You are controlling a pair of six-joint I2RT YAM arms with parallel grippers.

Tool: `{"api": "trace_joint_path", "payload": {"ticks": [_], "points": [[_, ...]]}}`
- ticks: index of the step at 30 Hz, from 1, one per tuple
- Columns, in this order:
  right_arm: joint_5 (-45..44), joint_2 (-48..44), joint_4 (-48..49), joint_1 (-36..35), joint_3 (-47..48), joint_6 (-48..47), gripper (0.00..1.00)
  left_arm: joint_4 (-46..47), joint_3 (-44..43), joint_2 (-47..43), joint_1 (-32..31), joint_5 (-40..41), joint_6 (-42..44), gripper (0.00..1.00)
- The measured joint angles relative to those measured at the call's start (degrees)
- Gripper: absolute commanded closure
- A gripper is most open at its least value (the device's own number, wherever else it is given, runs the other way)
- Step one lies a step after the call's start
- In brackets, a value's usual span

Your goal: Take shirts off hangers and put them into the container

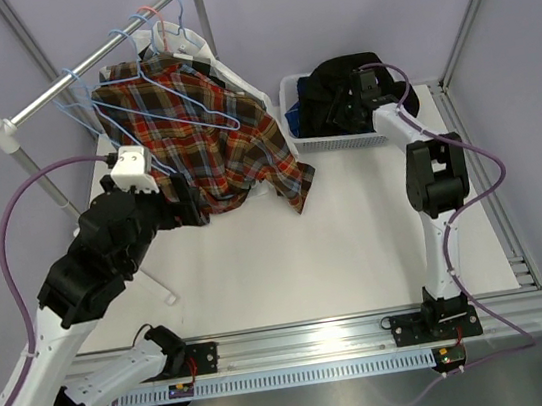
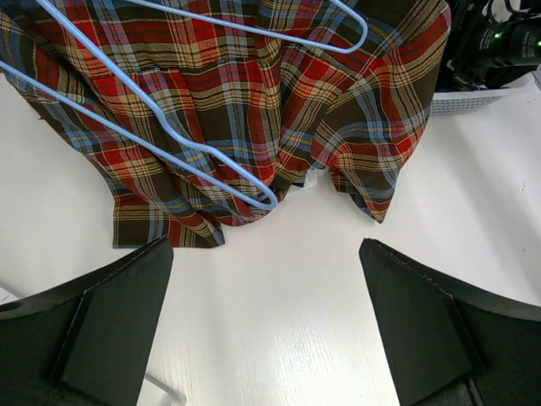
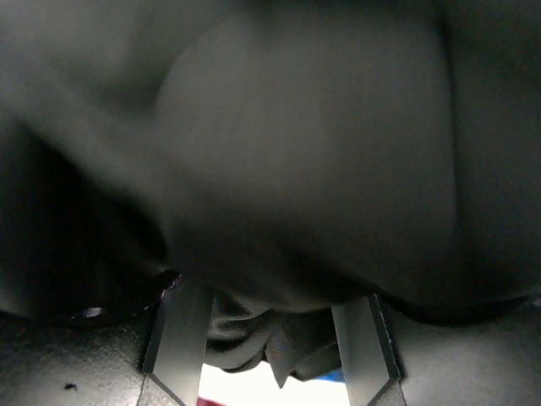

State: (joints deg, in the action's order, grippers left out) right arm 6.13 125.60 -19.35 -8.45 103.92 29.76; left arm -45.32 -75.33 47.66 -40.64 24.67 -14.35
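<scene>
Left claw (image 2: 265, 245) spread above white table (image 1: 357, 241); lilac walls (image 1: 324, 4).

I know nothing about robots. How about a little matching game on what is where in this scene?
Things:
1. red plaid shirt
2. black shirt
3. left fingers
4. light blue hanger

States:
A. piled in the white basket
B. spread wide, holding nothing
C. draped down onto the table
D. lying on top of plaid cloth

Pairs: 1-C, 2-A, 3-B, 4-D
</scene>
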Motion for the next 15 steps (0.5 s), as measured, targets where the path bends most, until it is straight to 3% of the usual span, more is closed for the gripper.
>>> {"api": "trace_joint_path", "payload": {"ticks": [8,15], "points": [[0.17,-0.37,0.20,0.22,-0.83,-0.79,0.29,0.00,0.00,0.98,0.00,0.24,0.07,0.01],[1.18,-8.13,-6.29,2.56,2.32,-3.26,0.24,0.00,-0.07,2.71,0.00,0.20,0.63,0.01]]}}
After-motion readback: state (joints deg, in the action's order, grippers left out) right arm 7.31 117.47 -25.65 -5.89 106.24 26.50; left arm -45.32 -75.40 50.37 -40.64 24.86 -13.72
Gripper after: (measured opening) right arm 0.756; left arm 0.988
